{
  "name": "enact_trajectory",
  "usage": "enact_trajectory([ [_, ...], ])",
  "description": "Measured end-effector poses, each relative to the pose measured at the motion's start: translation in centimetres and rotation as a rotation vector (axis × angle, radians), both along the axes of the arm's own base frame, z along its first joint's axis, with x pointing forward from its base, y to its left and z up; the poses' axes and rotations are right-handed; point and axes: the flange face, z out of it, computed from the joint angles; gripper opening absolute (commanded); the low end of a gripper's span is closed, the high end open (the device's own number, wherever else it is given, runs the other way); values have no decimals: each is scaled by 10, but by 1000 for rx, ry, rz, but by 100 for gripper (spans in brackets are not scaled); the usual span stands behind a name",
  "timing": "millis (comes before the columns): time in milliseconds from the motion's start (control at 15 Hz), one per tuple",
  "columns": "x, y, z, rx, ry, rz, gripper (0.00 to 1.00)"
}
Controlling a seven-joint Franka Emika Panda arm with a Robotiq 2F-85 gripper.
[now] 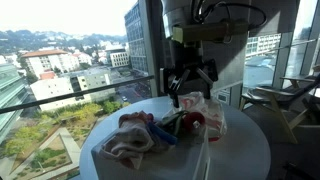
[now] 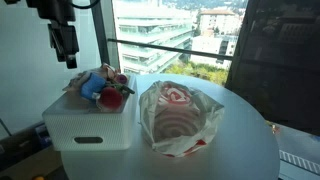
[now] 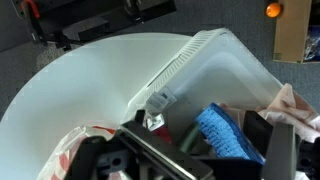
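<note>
Pincer (image 2: 67,57) hangs apart above the bin (image 2: 90,128); I'd lower it squarely onto the blue toy (image 2: 92,88) beneath.

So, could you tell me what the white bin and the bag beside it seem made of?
White bin: likely moulded plastic, matte, with a cut-out handle. Bag: probably thin clear plastic film, glossy and crinkled, red stripes showing through.

We see the arm (image 2: 50,8) cut off by the top edge in an exterior view. In the wrist view, the gripper (image 3: 203,152) is a dark blur, cropped at the bottom edge and hiding part of a blue thing (image 3: 228,130). We can tell apart what is heaped in the bin (image 2: 90,130).
</note>
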Motion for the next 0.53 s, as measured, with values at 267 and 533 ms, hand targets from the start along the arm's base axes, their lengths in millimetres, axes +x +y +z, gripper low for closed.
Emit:
enact_trajectory([
  [267, 1, 1, 6, 4, -13, 1, 100],
  [533, 1, 1, 6, 4, -13, 1, 100],
])
